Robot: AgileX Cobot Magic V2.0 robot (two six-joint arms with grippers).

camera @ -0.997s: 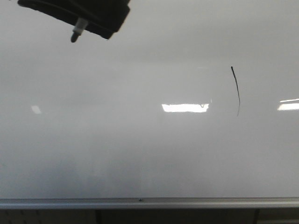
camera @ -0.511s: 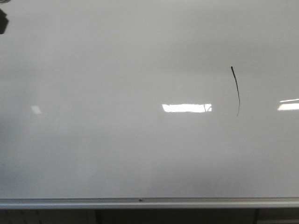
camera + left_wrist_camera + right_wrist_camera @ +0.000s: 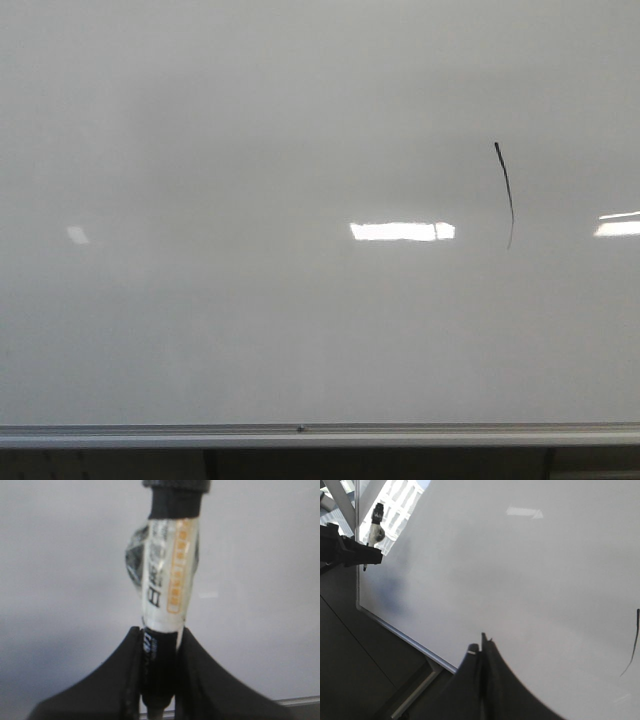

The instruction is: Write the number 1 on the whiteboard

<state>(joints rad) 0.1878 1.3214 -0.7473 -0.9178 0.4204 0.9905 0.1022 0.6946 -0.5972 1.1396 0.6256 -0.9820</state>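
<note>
- The number 1 (image 3: 505,192) sits right of centre on the whiteboard (image 3: 250,330), already drawn.
- The left gripper (image 3: 159,680) has its jaws clamped on the marker (image 3: 165,585); best to keep it well off the board.
- The right gripper (image 3: 482,652) has its jaws pressed together on nothing.

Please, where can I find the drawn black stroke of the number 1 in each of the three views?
Front view: the number 1 is right of centre on the whiteboard, beside a bright reflection.
Left wrist view: not in it; only the marker held in the left end effector.
Right wrist view: the stroke is at the right edge.
Shared landmark: the whiteboard.
</note>
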